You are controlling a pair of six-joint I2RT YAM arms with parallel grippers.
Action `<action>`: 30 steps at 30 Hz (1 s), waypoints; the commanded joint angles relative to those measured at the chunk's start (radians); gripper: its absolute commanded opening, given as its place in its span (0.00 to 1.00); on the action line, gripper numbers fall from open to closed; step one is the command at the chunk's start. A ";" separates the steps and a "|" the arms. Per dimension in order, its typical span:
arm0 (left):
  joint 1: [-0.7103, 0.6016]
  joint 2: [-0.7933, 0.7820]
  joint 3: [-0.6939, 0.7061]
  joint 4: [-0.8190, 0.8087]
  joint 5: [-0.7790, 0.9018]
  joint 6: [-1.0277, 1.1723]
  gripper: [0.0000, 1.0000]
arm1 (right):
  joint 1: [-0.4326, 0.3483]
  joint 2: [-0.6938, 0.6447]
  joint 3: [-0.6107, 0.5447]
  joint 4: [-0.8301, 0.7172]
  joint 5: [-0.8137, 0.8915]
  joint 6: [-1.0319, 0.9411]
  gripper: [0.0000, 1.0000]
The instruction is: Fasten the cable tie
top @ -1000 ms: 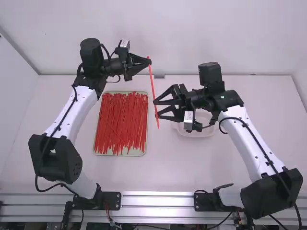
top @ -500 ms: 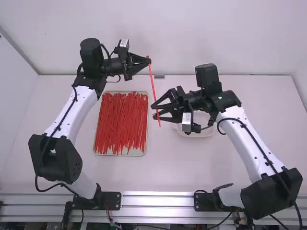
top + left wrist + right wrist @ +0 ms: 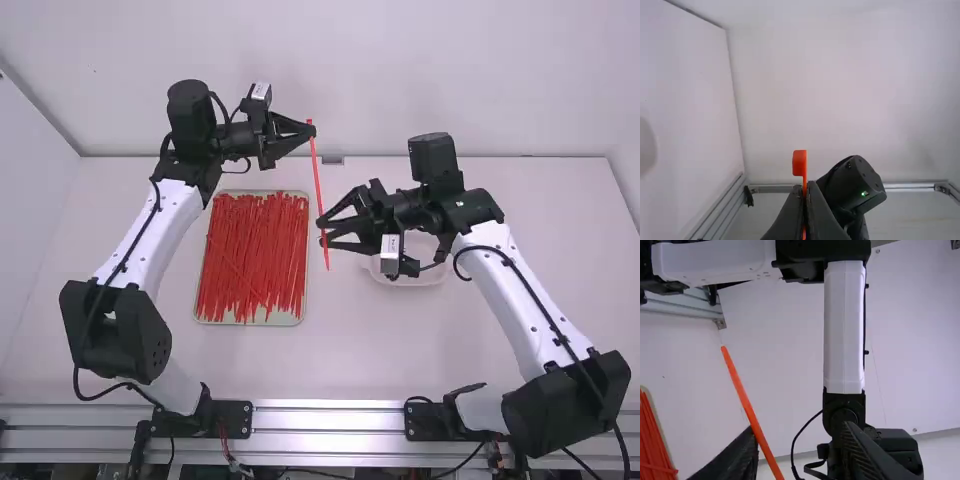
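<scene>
Above the table [image 3: 400, 340] and to the side of the spare ties [image 3: 252, 257], the step in hand looks like taking the free end of the strap so it can be bent round to the head. The left pincer [image 3: 307, 128] is clamped on the red cable tie [image 3: 317, 190] just under its head [image 3: 799, 163], and the strap reaches out nearly level from it. The right pincer [image 3: 321, 228] stands with its jaws apart, the far part of the strap between them. In the right wrist view the strap [image 3: 747, 412] lies much nearer one finger [image 3: 735, 462] than the other, so I would centre it before closing. I would also grip short of the tip, leaving a tail to thread, and keep the left hold firm and untwisted. The white dish [image 3: 425, 275] under the right wrist is partly covered by it. Whether the strap touches the near finger cannot be told. Which way the head's slot faces is too small to make out.
</scene>
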 commanded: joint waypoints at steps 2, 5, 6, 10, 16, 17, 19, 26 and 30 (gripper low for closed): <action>0.002 0.000 0.002 0.007 0.025 0.016 0.02 | -0.004 0.008 0.024 -0.010 -0.019 0.003 0.21; 0.002 0.000 0.002 0.007 0.022 0.016 0.02 | -0.004 0.008 0.024 -0.018 -0.019 0.003 0.00; 0.002 0.000 0.002 0.008 0.022 0.016 0.02 | -0.003 0.008 0.024 -0.023 -0.019 0.003 0.00; 0.002 0.000 0.002 0.007 0.023 0.030 0.02 | 0.009 0.008 0.024 -0.035 -0.001 0.004 0.00; 0.002 0.000 0.002 0.008 0.023 0.139 0.02 | 0.008 0.008 0.024 -0.013 0.002 0.234 0.00; 0.001 0.000 0.002 0.008 0.023 0.149 0.02 | 0.008 0.008 0.024 -0.013 0.002 0.260 0.00; 0.002 0.000 0.002 0.008 0.023 0.240 0.02 | 0.005 0.008 0.024 0.016 0.005 0.417 0.00; 0.002 0.000 0.002 -0.021 0.022 0.386 0.02 | -0.028 0.008 0.024 0.102 0.023 0.687 0.00; 0.002 0.000 0.002 -0.061 0.023 0.425 0.02 | -0.056 0.009 0.024 0.134 0.020 0.790 0.00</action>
